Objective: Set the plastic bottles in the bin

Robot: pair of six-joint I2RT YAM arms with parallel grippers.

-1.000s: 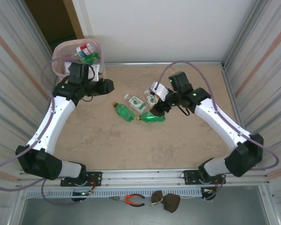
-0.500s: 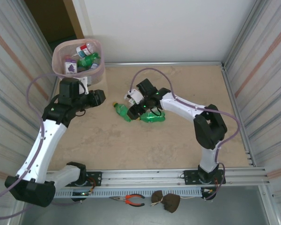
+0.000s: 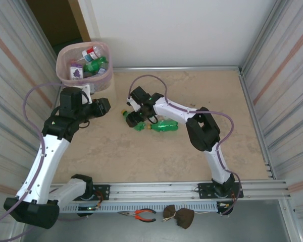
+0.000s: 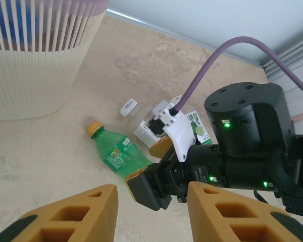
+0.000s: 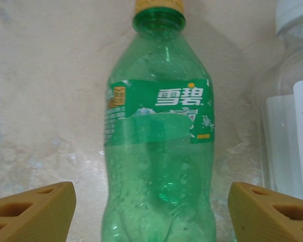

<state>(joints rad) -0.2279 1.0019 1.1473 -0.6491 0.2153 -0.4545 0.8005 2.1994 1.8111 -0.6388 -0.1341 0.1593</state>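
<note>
A green bottle [image 5: 159,151] with a yellow cap lies on the table, and my right gripper [image 5: 151,201] stands open over it, one finger on each side with a gap to the bottle. From above, this gripper [image 3: 133,117] covers most of that bottle [image 3: 139,126]; a second green bottle [image 3: 165,126] lies to its right. A clear bottle [image 5: 293,126] lies beside the first. The bin [image 3: 85,63] stands at the far left with several bottles inside. My left gripper [image 3: 105,105] hovers open and empty between the bin and the bottles, looking at the right gripper [image 4: 149,166] and green bottle [image 4: 118,156].
A clear bottle on the table has a white cap. Ribbed metal walls close both sides. The right arm's purple cable [image 3: 146,78] arcs over the far table. Pliers [image 3: 141,215] lie in the tray below the near edge.
My right arm has swung left from the clear bottles to straddle the left green bottle. My left gripper has drawn back from the bin, where a purple-labelled item now shows.
</note>
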